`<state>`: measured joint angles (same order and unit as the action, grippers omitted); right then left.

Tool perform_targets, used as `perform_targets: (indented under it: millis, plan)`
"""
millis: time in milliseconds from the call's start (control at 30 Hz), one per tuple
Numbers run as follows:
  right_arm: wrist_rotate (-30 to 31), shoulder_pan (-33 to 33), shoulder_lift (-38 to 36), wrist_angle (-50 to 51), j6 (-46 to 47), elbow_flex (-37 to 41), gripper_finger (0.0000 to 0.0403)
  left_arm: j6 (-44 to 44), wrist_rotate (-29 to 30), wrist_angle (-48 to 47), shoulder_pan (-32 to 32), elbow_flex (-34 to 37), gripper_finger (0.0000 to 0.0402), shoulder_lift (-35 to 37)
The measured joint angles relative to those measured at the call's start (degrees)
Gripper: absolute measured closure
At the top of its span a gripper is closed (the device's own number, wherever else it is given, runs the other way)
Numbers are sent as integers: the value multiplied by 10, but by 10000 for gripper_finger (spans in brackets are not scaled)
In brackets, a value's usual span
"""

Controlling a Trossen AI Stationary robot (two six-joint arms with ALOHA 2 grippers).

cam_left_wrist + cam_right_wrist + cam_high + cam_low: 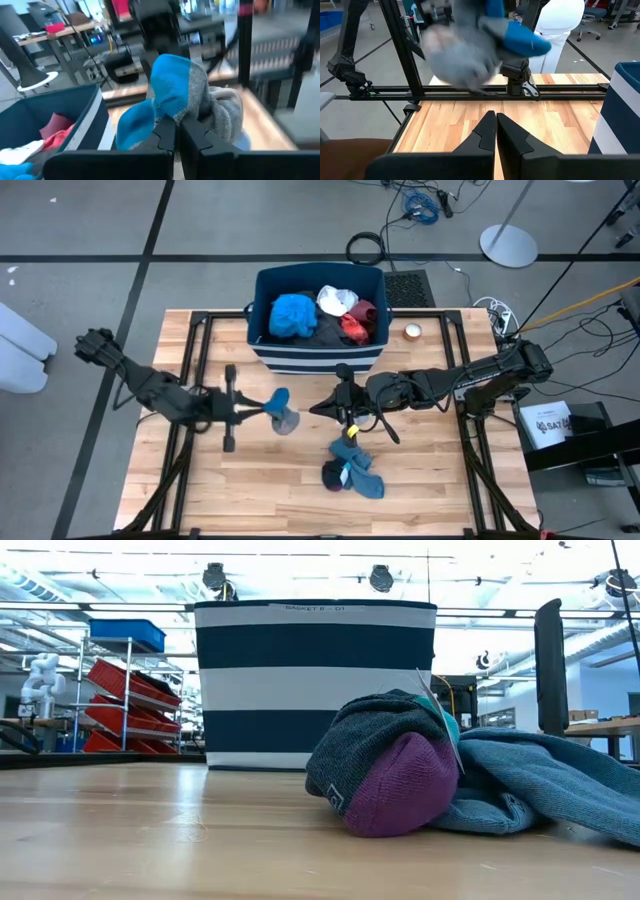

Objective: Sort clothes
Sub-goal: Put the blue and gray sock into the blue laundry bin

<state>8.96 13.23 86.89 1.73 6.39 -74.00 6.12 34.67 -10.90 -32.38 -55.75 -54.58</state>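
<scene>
A dark blue rectangular fabric bin with white stripes [262, 356] stands at the far middle of the wooden slatted table [260, 490]. In it lie at least five garments: a crumpled bright blue top [293, 316] on the left, a white top [336, 300] at the far side, a red top [358, 324] and a maroon garment on the right and a dark grey garment [325, 332] between them.

The left gripper [266, 409], left of the table's centre, is clamped on a grey-and-bright-blue sock [283, 412], which hangs bunched from its fingertips above the wood. The right gripper [322, 408] is just right of that sock, fingers pressed together and holding nothing.

Nearer, right of centre, a small heap of soft items [352, 465] lies on the table: a grey knit piece with a purple toe and teal band [400, 780], touching a flat grey-blue sock [540, 780]. How many pieces make up the heap cannot be told.

A small round white object [412, 332] sits on the table right of the bin.
</scene>
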Motion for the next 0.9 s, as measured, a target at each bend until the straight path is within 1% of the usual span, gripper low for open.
perform_targets:
  millis: [100, 400, 500, 600, 733, 833, 900]
  plan:
    - [0, 0, 0, -2, -2, 0, 403, -25, 1, 16, -5, 0, 391, 3]
    - [-2, 12, 25, -8, -55, -1, 403, -23, 2, 13, -8, 0, 391, 2]
    - [-3, 15, 40, -33, -76, -1, 403, -23, 2, 10, -8, 0, 391, 2]
    - [-3, 16, 56, -73, -121, -1, 397, -23, 2, 7, -8, 0, 391, 2]
    - [7, 23, 65, -93, -188, -1, 364, -24, 11, -9, -7, 0, 391, 2]
    - [42, 31, 65, -96, -222, -1, 326, -24, 48, -25, -8, 0, 391, 2]
    - [72, 38, 65, -97, -246, -1, 296, -27, 59, -33, -7, 0, 391, 2]
